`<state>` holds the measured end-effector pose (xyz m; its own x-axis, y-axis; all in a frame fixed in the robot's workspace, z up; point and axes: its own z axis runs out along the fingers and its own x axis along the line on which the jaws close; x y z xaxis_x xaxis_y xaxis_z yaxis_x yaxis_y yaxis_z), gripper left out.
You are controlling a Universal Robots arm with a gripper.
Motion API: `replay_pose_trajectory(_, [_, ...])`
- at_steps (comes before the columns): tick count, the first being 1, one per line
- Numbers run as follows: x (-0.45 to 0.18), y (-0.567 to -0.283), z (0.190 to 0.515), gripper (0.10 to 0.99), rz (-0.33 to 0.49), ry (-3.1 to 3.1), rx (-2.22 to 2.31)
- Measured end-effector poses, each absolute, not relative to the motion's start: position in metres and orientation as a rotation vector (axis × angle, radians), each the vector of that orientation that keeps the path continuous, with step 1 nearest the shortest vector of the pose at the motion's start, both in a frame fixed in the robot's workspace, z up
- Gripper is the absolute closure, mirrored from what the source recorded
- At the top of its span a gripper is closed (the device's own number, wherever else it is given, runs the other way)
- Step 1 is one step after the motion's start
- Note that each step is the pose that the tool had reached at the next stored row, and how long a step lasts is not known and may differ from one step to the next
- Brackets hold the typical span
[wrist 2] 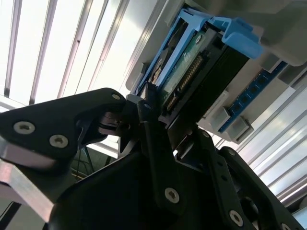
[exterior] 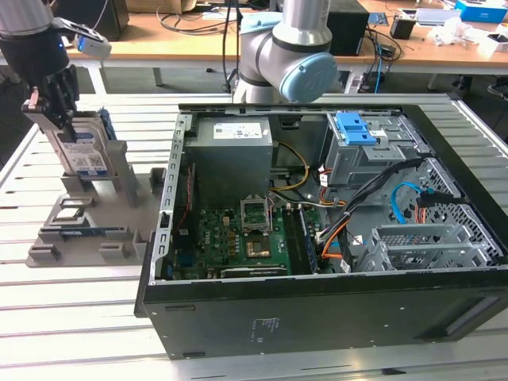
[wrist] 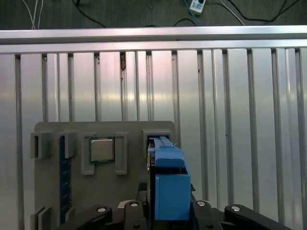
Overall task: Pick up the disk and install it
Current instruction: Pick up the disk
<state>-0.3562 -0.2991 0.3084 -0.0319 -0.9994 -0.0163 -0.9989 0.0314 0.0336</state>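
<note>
Grey plastic stand [exterior: 87, 230] sits directly beneath the gripper [exterior: 57, 119], at the exterior view's left. The disk [exterior: 86, 155] stands upright in one of its slots, label facing out, with blue rails along its edges. I read the gripper as closed narrow on the disk's upper end. In the second wrist view the fingers [wrist 2: 152, 143] press in on either side of the blue-railed end, with the connector edge showing beyond them. In the first wrist view that blue end rises straight out from between the jaws.

The disk's lower part sits in the slot, so I judge this to be the pick-up step: grip made, lift not yet done. Just beside the gripper, a processor chip [wrist: 102, 149] lies in another pocket of the same stand.

Well apart from the gripper, toward the exterior view's right, lies the open computer case [exterior: 317, 309]. Inside it are a grey power supply box [exterior: 230, 147], then a bare blue bracket [exterior: 355, 128], then the metal drive cage [exterior: 429, 246] farthest off.

As I see it, freeing the disk calls for a straight pull along the slot with no tilt, so the rails don't bind on the stand's walls. It also calls for a hold firm enough not to slip on plastic.
</note>
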Motion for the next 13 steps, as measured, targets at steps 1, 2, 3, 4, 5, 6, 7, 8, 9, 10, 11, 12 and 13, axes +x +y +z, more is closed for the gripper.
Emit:
replay_pose_trajectory(1, [-0.356, -0.299, 0.310, 0.722, -0.056, -2.248, 2.178])
replay_pose_trajectory(2, [-0.356, -0.299, 0.314, 0.722, -0.056, -2.248, 2.177])
replay_pose_trajectory(3, [-0.356, -0.299, 0.318, 0.722, -0.055, -2.248, 2.178])
replay_pose_trajectory(4, [-0.356, -0.299, 0.320, 0.722, -0.055, -2.248, 2.178])
replay_pose_trajectory(5, [-0.356, -0.299, 0.321, 0.722, -0.055, -2.248, 2.178])
replay_pose_trajectory(6, [-0.356, -0.299, 0.324, 0.722, -0.055, -2.248, 2.178])
replay_pose_trajectory(7, [-0.356, -0.299, 0.326, 0.722, -0.055, -2.248, 2.177])
replay_pose_trajectory(8, [-0.356, -0.298, 0.328, 0.722, -0.055, -2.248, 2.178])
replay_pose_trajectory(9, [-0.356, -0.298, 0.330, 0.722, -0.055, -2.248, 2.177])
replay_pose_trajectory(10, [-0.356, -0.298, 0.332, 0.722, -0.055, -2.248, 2.178])
replay_pose_trajectory(11, [-0.356, -0.298, 0.334, 0.722, -0.055, -2.248, 2.178])
replay_pose_trajectory(12, [-0.356, -0.298, 0.337, 0.722, -0.055, -2.248, 2.177])
replay_pose_trajectory(13, [-0.356, -0.298, 0.340, 0.722, -0.055, -2.248, 2.178])
